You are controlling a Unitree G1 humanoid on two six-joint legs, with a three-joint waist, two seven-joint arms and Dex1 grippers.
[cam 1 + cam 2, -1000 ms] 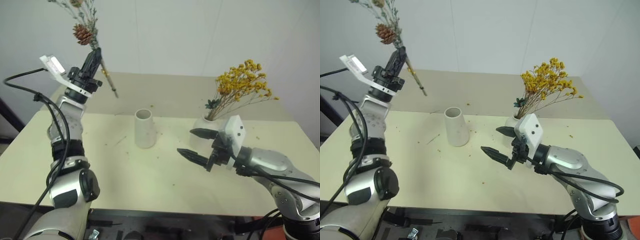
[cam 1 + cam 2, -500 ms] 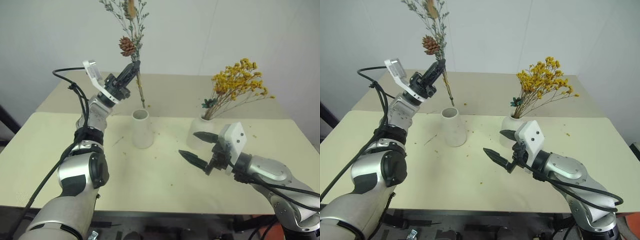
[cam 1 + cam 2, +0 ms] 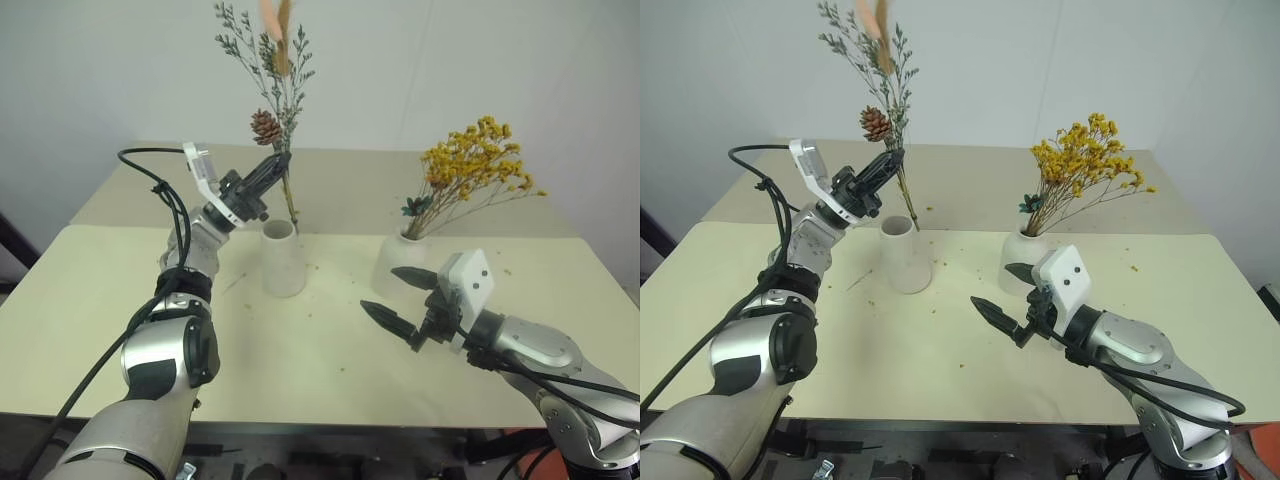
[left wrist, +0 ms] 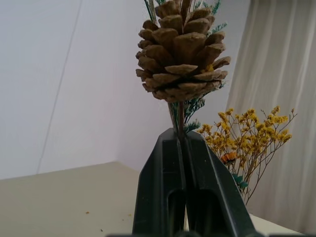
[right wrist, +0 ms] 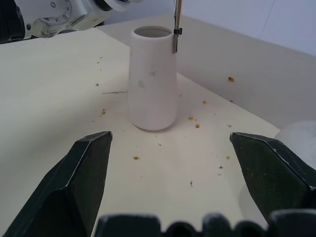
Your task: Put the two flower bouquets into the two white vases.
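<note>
Just left of the middle of the table [image 3: 120, 300], the left gripper [image 3: 278, 163] pinches shut on the stems of the grey-green bouquet [image 3: 268, 95], holding it upright with its stem ends just above the far rim of the cone vase [image 3: 283, 258]. Nearer and to the right, the right gripper [image 3: 404, 298] hangs wide open and empty beside the rounded vase [image 3: 395, 262], which holds the yellow bouquet [image 3: 478, 170]

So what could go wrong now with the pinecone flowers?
The stem tip hangs beside the cone vase's rim, not inside, so it may miss or tip the vase over. The left gripper pinches the thin grey-green bouquet low down, so the top-heavy bunch could swing.
</note>
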